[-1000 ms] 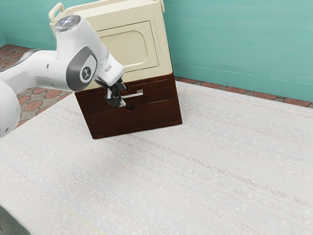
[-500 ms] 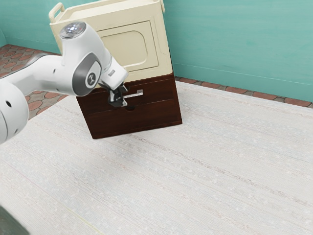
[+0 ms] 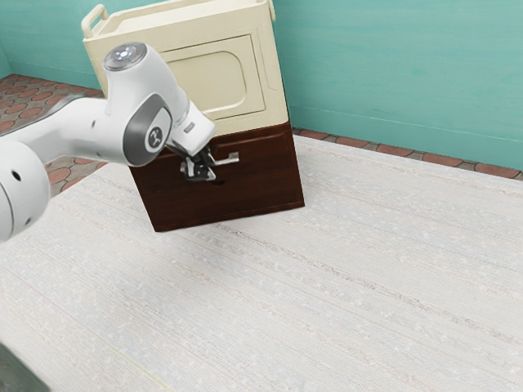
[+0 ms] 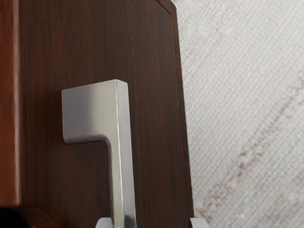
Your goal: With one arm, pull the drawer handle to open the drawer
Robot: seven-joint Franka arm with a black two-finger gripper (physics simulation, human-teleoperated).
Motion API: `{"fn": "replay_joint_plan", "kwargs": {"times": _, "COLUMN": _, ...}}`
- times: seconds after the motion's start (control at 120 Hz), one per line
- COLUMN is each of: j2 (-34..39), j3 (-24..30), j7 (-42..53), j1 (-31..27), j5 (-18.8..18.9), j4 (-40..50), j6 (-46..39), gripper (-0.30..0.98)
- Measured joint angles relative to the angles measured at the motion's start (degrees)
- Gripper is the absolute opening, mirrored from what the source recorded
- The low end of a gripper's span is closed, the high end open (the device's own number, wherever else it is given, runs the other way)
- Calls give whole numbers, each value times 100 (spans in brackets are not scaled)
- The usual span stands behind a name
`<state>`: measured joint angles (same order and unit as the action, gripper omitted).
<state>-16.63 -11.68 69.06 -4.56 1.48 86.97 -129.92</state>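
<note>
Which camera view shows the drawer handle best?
The wrist view: it shows the handle close up, with one broad metal end and the bar leading from it until the picture cuts it off. The exterior view shows it small, as a pale bar against the dark wood, partly covered by the pincer.

Ext. cam sat high up to the side of the arm (image 3: 73, 131), fairly far back, angled down across the bench (image 3: 286, 302) twd. the chest (image 3: 253, 192) & wall (image 3: 392, 77). Wrist cam rode on the arm, v. close, facing the chest's front (image 4: 159, 118) & handle (image 4: 123, 161). Both shared handle, part of front & some bench.
</note>
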Motion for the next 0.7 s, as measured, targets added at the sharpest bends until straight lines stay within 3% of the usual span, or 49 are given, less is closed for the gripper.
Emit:
{"fn": "replay_joint_plan", "kwargs": {"times": 0.442, "j2": 659, "j3": 28, "j7": -36, "j1": 145, "j5": -40, "j4": 863, "j6": 31, "gripper": 5}}
{"fn": "replay_joint_plan", "kwargs": {"times": 0.7, "j2": 1069, "j3": 71, "j7": -74, "j1": 241, "j5": -41, "j4": 1377, "j6": 36, "gripper": 11}}
